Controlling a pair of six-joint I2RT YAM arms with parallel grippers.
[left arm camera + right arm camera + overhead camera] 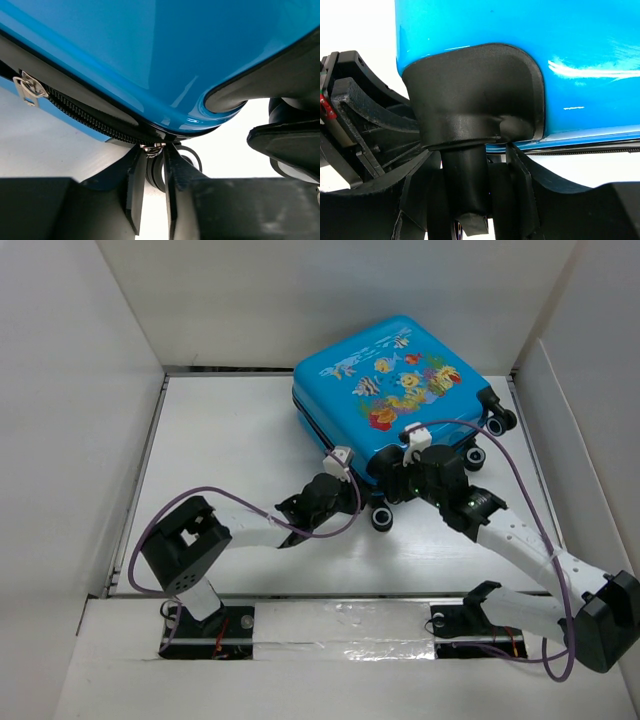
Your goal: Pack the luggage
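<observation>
Zipping-up stage, probably. Closed luggage (400, 390) far right on desk (230, 440). Left gripper (153, 154) jaws pinched nearly shut on zip pull (153, 147); right gripper (470, 167) jaws clamped round wheel stem (464, 187). Next: drag pull along track (85, 117).

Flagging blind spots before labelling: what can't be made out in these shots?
1. Suitcase contents: the closed shell hides them in every view.
2. Left gripper fingertips, top view: its own wrist covers them. Only the left wrist view shows them shut on the zip pull.
3. Right gripper contact, right wrist view: the black wheel mount fills the gap, so it is unclear whether the fingers are pressing it.
</observation>
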